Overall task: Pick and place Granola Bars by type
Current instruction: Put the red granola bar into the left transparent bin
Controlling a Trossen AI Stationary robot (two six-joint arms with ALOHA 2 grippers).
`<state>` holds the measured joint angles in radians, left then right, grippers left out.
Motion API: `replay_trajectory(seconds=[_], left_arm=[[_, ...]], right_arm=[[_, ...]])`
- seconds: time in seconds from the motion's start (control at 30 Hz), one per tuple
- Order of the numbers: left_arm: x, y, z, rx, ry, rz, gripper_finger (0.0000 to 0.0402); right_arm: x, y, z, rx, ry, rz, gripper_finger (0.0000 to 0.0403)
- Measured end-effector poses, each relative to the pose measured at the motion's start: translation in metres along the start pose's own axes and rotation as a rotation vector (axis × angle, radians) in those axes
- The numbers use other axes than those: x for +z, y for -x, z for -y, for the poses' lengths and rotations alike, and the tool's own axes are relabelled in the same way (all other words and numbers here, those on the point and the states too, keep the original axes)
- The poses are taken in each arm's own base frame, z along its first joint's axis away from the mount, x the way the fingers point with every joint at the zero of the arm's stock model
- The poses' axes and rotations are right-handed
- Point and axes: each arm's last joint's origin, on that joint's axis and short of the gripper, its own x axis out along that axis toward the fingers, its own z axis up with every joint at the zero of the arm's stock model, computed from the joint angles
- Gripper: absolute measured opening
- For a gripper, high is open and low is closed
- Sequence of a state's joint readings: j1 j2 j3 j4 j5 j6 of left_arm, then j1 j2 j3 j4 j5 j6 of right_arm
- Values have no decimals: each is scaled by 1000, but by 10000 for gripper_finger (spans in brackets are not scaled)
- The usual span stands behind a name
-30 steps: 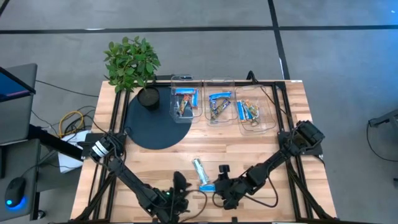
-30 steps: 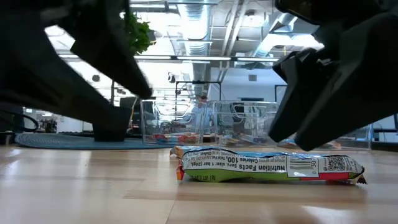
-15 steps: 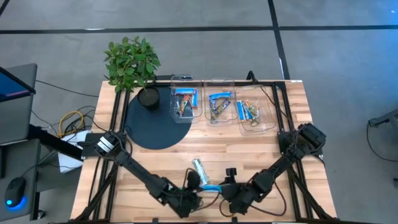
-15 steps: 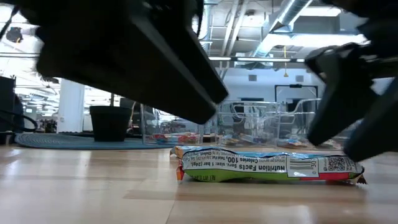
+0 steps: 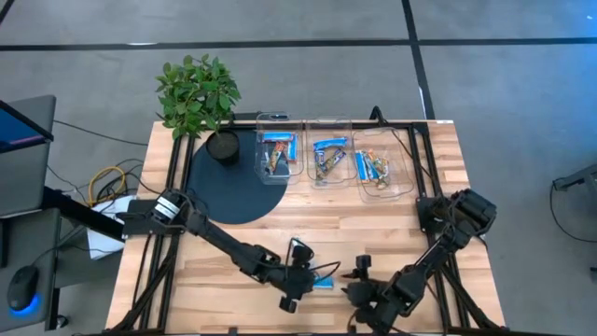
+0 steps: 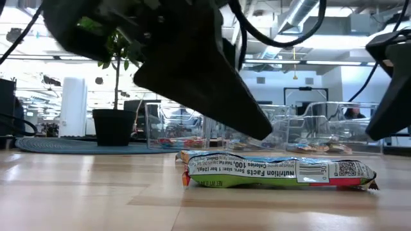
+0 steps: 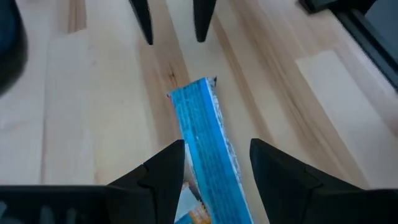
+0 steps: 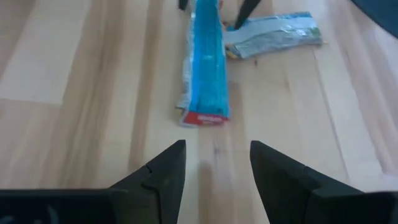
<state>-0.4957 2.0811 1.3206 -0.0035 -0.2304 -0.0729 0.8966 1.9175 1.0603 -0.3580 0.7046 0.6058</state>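
Granola bars are split between two places on the wooden table (image 5: 233,233). Most sit sorted in three clear tubs (image 5: 324,161) lined up along the far edge, just right of a round dark mat (image 5: 233,187) and a potted plant (image 5: 198,98). Two loose bars lie near the front edge: a blue bar (image 7: 205,140) and a silvery-white bar (image 8: 273,34) whose end touches the blue one's far end.

From the left side the left arm reaches across the boards, and the left gripper (image 5: 300,278) hovers right over the blue bar; its fingers (image 7: 161,174) stand partly apart on either side of the wrapper without pinching it. From the right side the right arm folds down to the front edge, and the right gripper (image 5: 359,275) points along the blue bar's length from just beyond its near end, fingers (image 8: 165,171) partly apart with bare wood between them.
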Motion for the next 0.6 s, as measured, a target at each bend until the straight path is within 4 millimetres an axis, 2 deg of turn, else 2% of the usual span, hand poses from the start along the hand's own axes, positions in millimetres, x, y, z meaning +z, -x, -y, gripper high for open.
replay_trajectory(seconds=[0.3,0.6], left_arm=[[-14,-5,-10,-8,78,-30,178],[-18,-5,-9,-30,96,-53,193]], right_arm=[[-5,3,1,-43,-13,-8,170],[-4,1,3,-50,-18,-10,170]])
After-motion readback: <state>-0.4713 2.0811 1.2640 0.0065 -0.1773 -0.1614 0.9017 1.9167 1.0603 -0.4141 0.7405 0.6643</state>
